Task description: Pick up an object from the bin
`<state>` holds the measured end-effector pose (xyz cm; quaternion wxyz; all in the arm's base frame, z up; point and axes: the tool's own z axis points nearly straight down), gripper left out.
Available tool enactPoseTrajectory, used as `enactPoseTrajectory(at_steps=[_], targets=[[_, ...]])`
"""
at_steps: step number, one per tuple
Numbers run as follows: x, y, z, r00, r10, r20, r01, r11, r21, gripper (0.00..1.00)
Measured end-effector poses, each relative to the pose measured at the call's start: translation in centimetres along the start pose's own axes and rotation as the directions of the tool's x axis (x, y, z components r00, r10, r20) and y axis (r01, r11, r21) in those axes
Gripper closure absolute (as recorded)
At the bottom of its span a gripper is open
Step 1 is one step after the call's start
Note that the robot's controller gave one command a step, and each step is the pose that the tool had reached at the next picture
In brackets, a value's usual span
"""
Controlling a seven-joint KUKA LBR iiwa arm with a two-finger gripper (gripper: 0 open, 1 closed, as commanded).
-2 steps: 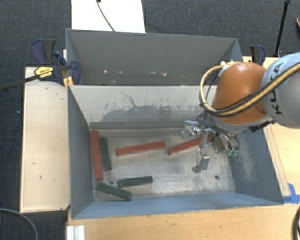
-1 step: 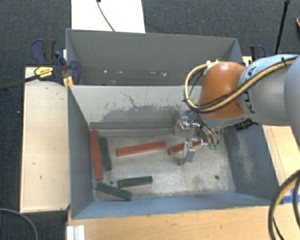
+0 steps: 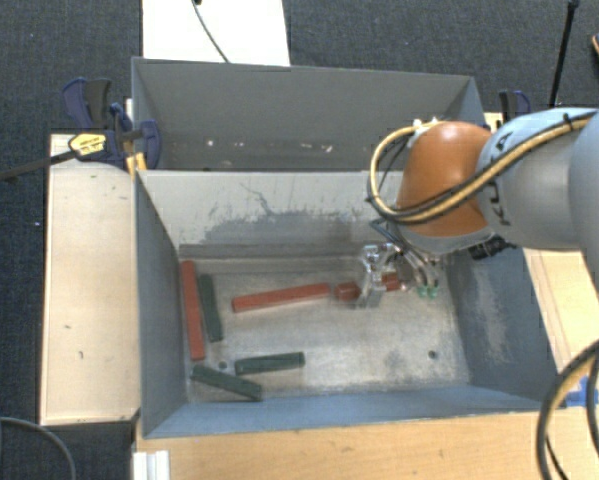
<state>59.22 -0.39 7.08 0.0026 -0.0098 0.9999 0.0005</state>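
Observation:
My gripper [image 3: 372,274] hangs low over the middle right of the bin floor, below the orange wrist cover. It sits right at the right end of a long red-brown stick [image 3: 279,297] that lies across the floor, running left from the gripper. Short red bits of another, shorter stick show on either side of the metal gripper body. Whether the shorter stick is clamped I cannot make out.
Along the left wall lie a red bar [image 3: 192,310] and a dark green bar [image 3: 210,308] side by side. Two more dark green bars [image 3: 269,363] [image 3: 225,381] rest near the front left corner. The arm and its cables cover the bin's right back part.

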Motion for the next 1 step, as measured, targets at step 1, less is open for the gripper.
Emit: enactPoseTrajectory(at_steps=[1], targets=[[0.60, -2.00, -14.95, 0.941, -0.338, 0.004, 0.338, 0.941, 0.003, 1.00]])
